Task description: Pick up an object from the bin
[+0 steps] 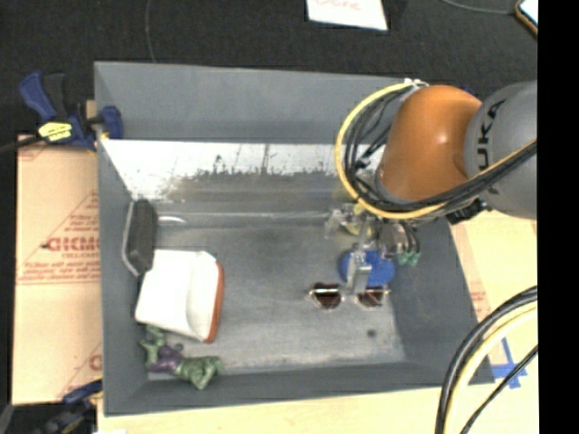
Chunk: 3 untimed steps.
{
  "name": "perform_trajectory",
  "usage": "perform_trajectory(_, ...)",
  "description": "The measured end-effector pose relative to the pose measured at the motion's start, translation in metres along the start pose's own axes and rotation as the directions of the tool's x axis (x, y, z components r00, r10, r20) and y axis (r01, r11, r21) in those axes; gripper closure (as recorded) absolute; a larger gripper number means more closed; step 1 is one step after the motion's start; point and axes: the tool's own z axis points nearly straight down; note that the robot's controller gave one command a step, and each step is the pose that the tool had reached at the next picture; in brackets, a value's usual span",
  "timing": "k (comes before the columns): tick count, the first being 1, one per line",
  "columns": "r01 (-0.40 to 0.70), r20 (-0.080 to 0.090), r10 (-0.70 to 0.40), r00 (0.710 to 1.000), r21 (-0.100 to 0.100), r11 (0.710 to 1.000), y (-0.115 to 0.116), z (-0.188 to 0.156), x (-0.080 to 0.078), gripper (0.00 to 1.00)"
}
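The gripper [369, 259] hangs directly over a small blue toy [380, 273] in the right half of the bin [262, 107]; sunglasses [346, 297] lie just beside, lengthwise left-to-right; how far its jaws are parted cannot be told

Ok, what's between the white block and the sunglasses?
Nothing. In the camera view, bare bin floor runs from the white block to the sunglasses.

A black surface [226, 16] spreads behind the bin [253, 84]. A white paper note [346, 7] lies on it at the top edge, and a thin wire [149, 25] curves nearby.
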Motion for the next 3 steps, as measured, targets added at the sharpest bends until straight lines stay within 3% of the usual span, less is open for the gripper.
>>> perform_trajectory(1, 0.001, 0.008, -0.001, 1.0, 0.001, 1.0, 0.0, -0.005, -0.001, 0.0)
perform_trajectory(2, 0.33, 0.007, -0.33, 0.944, 0.003, 0.944, -0.024, 0.095, 0.002, 0.0)
perform_trajectory(3, 0.213, 0.011, -0.213, 0.977, 0.003, 0.977, -0.022, 0.101, 0.012, 0.0)
